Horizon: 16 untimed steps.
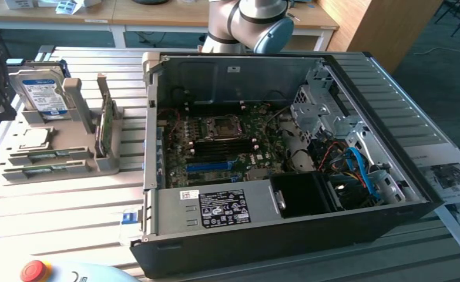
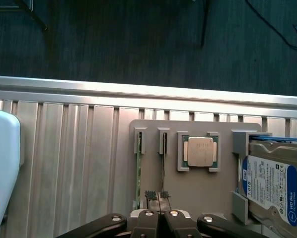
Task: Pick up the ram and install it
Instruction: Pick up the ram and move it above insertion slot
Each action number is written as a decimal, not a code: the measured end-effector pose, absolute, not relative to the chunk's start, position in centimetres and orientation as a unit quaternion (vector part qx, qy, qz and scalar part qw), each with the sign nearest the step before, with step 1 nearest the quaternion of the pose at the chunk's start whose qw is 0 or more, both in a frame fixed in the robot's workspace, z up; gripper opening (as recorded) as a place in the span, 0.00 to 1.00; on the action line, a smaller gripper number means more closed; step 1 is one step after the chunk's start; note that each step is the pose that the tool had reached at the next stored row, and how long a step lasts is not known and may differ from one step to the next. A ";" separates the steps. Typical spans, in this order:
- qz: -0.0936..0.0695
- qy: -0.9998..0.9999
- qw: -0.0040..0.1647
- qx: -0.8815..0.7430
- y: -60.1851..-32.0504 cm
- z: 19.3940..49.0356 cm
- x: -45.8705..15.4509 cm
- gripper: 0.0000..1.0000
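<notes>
Red button: a round red push-button [image 1: 33, 269] on a pale plastic housing [image 1: 84, 275] is cut off by the exterior view's lower edge.
Computer case: a black, open desktop tower [image 1: 292, 238] is laid on its side on the ribbed aluminium table [image 1: 57, 205]. The blue and orange cables at its end toward the exterior view's right are too tangled to be sorted out.
Sticker: a black label with white print [image 1: 225, 208] is fixed to the power supply; none of its writing can be read.
Printed sheets: white papers [image 1: 453, 176] are cropped at the exterior view's right, and their print is illegible.
Holder: a grey plastic parts holder [image 1: 108, 165] is placed just beside the case.
Ram: a thin green outer ram stick [image 2: 138, 173] and a thin inner ram stick [image 2: 163, 163] are kept on edge in adjacent narrow slots. Their chips and print are hidden because they are seen edge-on.
Gripper: the gripper [image 2: 157, 195] is held above the holder, with its ribbed black pads [image 2: 150, 195] pressed together and nothing between them. It is lined up with the inner ram stick's end; contact cannot be judged. Its body is cut off.
Processor: a square silver-lidded chip [image 2: 200, 151] is seated in a recess beside the ram slots; its lettering is too faint to read.
Hard drive: a silver drive with a blue-and-white label [image 2: 270, 191] is partly cropped; "WD" can be read.
Arm: a grey joint with a blue cap [image 1: 255, 26] is cut off behind the case.
</notes>
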<state>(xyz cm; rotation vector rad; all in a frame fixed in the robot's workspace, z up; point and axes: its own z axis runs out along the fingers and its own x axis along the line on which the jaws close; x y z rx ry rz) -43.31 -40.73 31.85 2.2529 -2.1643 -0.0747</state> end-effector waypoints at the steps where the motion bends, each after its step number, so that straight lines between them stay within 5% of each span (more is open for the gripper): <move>1: -0.024 -0.693 0.008 0.721 -40.7 31.7 -43.3 0.10; 16: -0.024 -0.693 0.008 0.721 -40.7 29.7 -43.3 0.10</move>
